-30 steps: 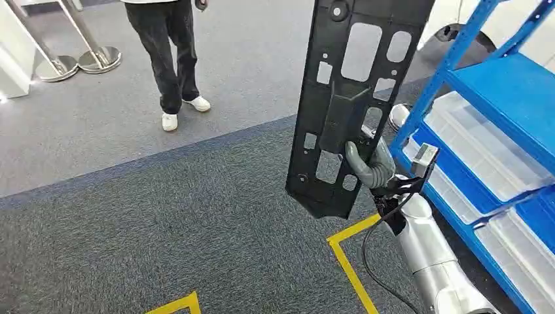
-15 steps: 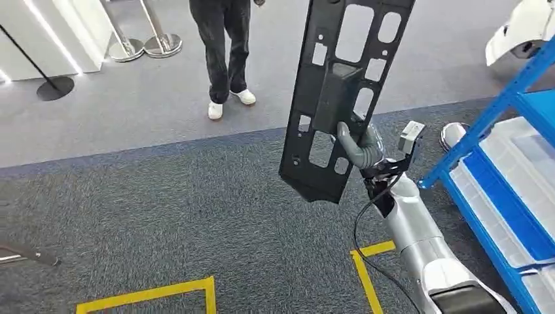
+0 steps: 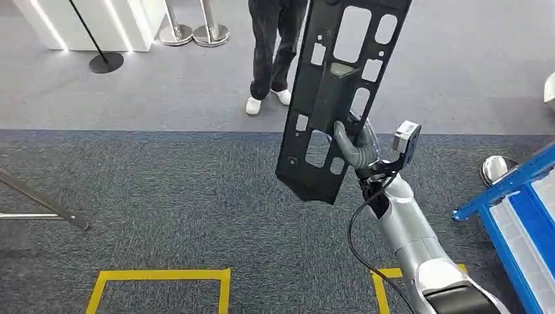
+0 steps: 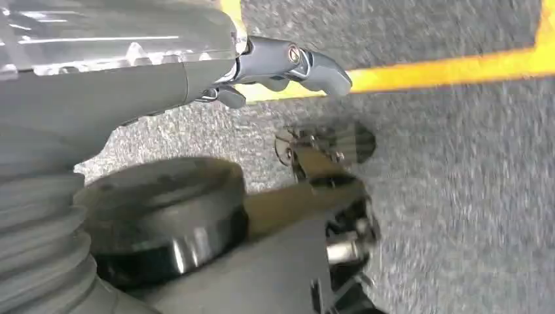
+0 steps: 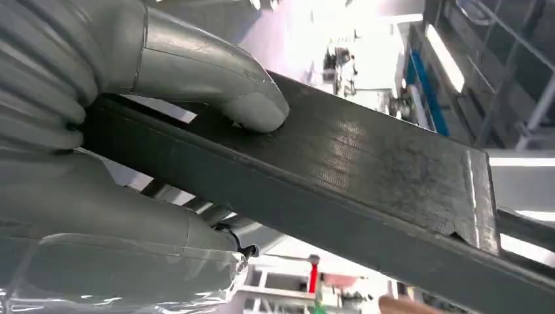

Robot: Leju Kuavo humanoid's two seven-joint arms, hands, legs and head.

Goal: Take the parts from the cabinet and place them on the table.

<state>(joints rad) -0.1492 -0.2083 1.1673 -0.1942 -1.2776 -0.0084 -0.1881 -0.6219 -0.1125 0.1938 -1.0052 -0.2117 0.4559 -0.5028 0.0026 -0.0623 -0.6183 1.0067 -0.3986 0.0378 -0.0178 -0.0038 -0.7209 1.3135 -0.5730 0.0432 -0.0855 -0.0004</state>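
A: Where's the part?
B: The black panel is up in the air, nearly upright and tilted a bit, above the grey carpet. The right hand grips its raised middle section, thumb pressed flat on it.
A: And the left hand?
B: Hanging over the carpet by a yellow tape line. Its fingers seem loosely curled with nothing in them, though the view is blurred.
A: Anything nearby?
B: A person's legs behind the panel, and a blue rack beside the right arm.

Head view high, looking down at carpet; wrist views close behind hands; right shares panel.
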